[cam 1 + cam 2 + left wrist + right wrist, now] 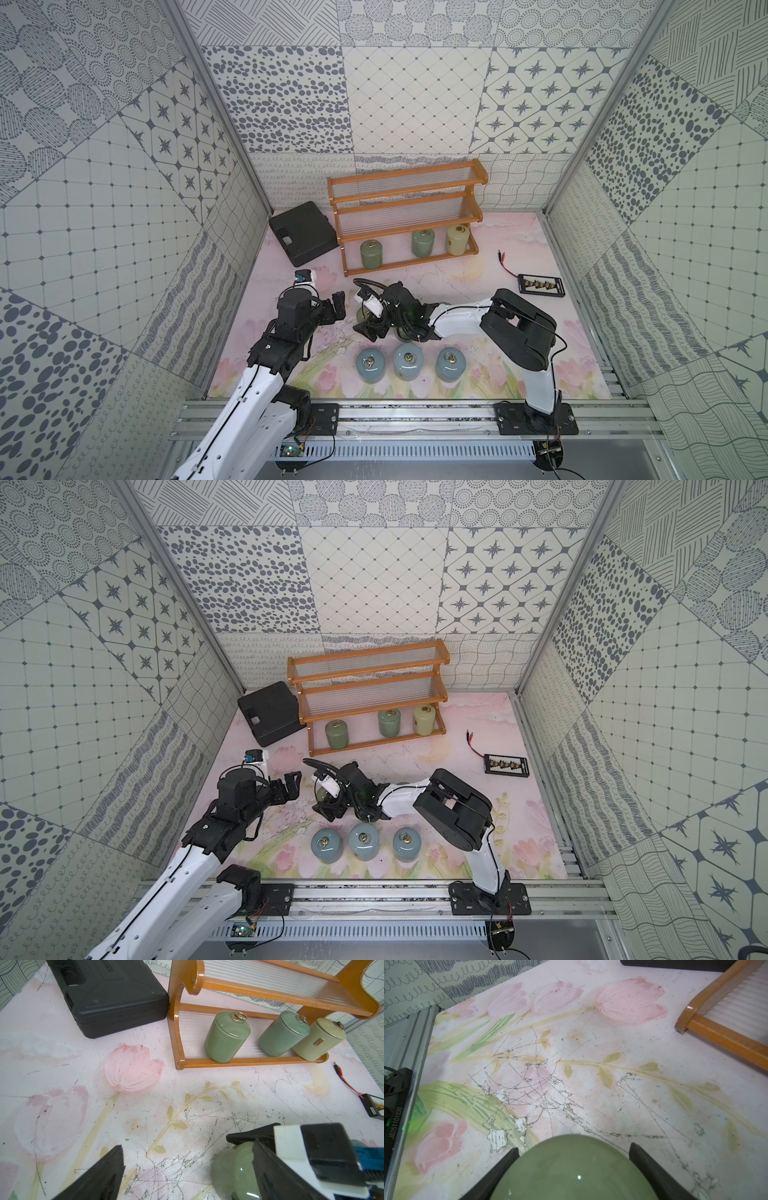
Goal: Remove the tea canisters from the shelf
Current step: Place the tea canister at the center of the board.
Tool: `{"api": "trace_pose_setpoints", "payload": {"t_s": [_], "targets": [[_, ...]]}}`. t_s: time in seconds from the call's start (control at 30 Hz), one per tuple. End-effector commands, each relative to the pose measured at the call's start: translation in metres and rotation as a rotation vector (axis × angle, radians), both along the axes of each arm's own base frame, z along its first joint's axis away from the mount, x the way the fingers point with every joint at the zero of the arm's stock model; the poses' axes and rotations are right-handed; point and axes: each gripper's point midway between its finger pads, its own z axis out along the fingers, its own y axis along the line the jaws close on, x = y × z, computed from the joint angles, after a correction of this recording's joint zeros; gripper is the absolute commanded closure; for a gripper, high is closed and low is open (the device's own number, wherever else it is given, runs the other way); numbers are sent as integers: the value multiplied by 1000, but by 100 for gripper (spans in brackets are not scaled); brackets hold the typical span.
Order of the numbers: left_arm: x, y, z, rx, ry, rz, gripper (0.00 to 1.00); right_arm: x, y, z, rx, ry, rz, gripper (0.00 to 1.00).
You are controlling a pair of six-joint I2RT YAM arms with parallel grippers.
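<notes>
The left arm (257, 386) rises from the near-left base and leans forward, its wrist turned inward so that the left gripper (337, 307) hangs over the table with its fingers spread wide and nothing between them. The right arm (536, 374) stands on the near-right base, elbow folded high, forearm reaching low toward the middle. The right gripper (574, 1147) has a finger on each side of a canister (571, 1172); a firm grip cannot be told.

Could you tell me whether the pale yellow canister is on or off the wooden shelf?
On: the pale yellow ceramic canister stands upright on the orange-brown wooden shelf's bottom tier.
</notes>
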Motion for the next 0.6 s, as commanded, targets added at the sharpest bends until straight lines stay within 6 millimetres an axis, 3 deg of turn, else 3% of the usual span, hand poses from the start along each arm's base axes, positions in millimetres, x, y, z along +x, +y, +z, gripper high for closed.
{"api": "trace_pose_setpoints", "payload": {"t_s": [0.0,0.4,0.57], "targets": [[0,-1,1,-5,-7,-10,0,1,0,18,26,-46,1,14],[-1,-2,3,-6,-12,-13,0,3,-1,31,33,-75,0,10],[0,-3,3,-9,-12,-16,0,4,-1,46,53,-93,-2,8]]}}
